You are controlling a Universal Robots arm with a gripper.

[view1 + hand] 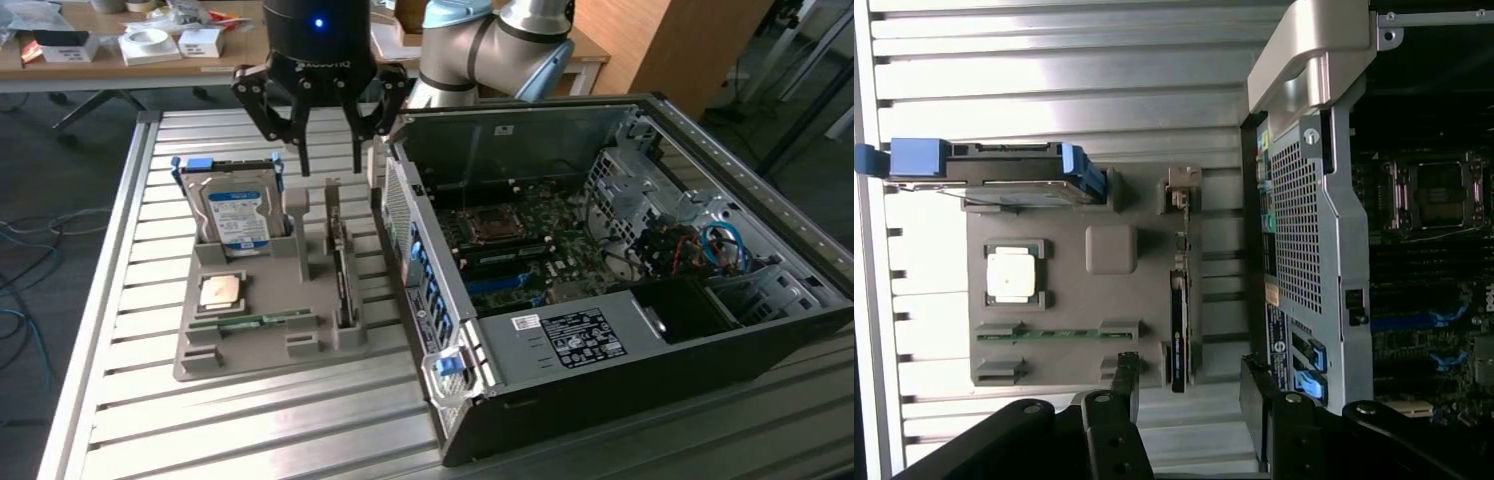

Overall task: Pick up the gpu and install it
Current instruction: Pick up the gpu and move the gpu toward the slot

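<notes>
The gpu (pixel 343 275) is a thin dark card standing on edge in a slot along the grey holder tray (pixel 267 300), on the side nearest the computer case. The wrist view looks down its narrow edge, gpu (pixel 1178 320). My gripper (pixel 330 160) hangs high above the tray, over the line of the card, open with nothing between its black fingers (pixel 300 150). It is apart from the card. In the wrist view the gripper (pixel 1189 395) straddles the card's near end, and both fingertips (pixel 1124 385) are spread wide.
The tray also holds a silver hard drive (pixel 240 210) in a blue caddy, a square processor (pixel 220 292) and a green memory stick (pixel 254 322). The open computer case (pixel 574 340) lies close on the exterior view's right, its motherboard (pixel 527 240) exposed. Everything rests on a slatted metal table (pixel 134 400).
</notes>
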